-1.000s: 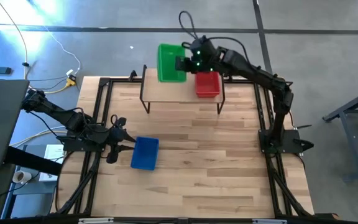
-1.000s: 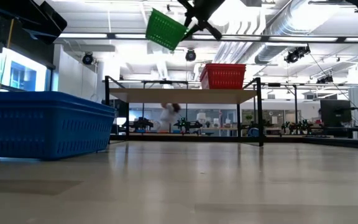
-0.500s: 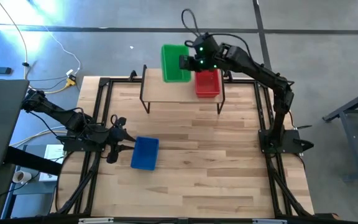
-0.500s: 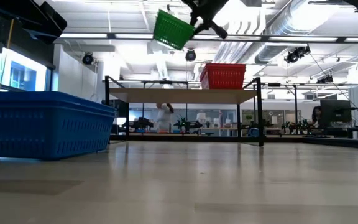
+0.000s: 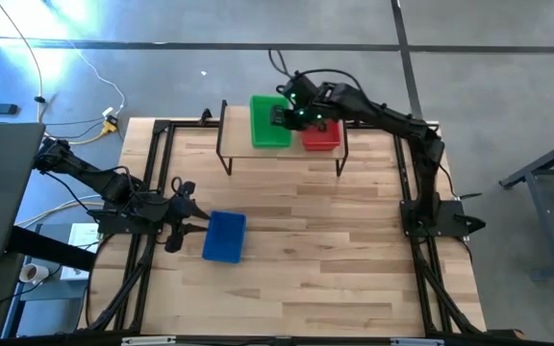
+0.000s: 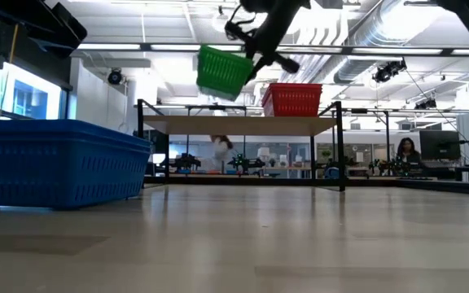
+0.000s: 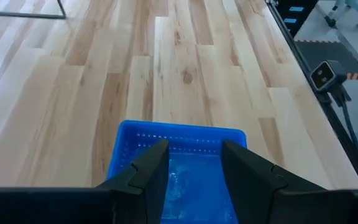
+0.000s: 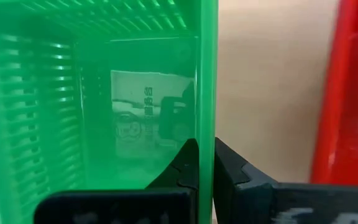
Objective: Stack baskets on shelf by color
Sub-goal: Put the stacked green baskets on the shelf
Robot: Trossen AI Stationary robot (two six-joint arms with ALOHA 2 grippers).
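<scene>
A green mesh basket point(image 5: 269, 122) hangs in my right gripper point(image 5: 291, 117) above the middle of the shelf point(image 5: 239, 144); in the low view the green basket point(image 6: 222, 71) is clear of the plank point(image 6: 243, 124) and slightly tilted. A red basket point(image 5: 321, 136) stands on the shelf's right end, as the low view point(image 6: 291, 99) confirms. A blue basket point(image 5: 224, 236) sits on the table near its left edge. My left gripper point(image 7: 194, 149) waits open over that blue basket's point(image 7: 179, 155) left end and shows no contact with it. My right gripper pinches the green basket's right-hand long wall point(image 8: 205, 74) at its rim, one finger point(image 8: 182, 165) inside the basket and one point(image 8: 235, 168) outside. The fingers come from above, pointing down. The basket is lifted clear of the shelf and hangs below the gripper, a little tilted.
The shelf's left third point(image 5: 234, 130) is bare plank. Black frame rails point(image 5: 162, 144) run along the table's edges. Open wooden tabletop point(image 5: 325, 250) lies between the shelf and the near edge. People and benches show in the room behind point(image 6: 405, 150).
My right gripper has carried the green basket from beyond the shelf's far edge toward the near edge and downward. The basket now hangs lower, over the middle of the plank beside the red basket, and sits more level than before.
</scene>
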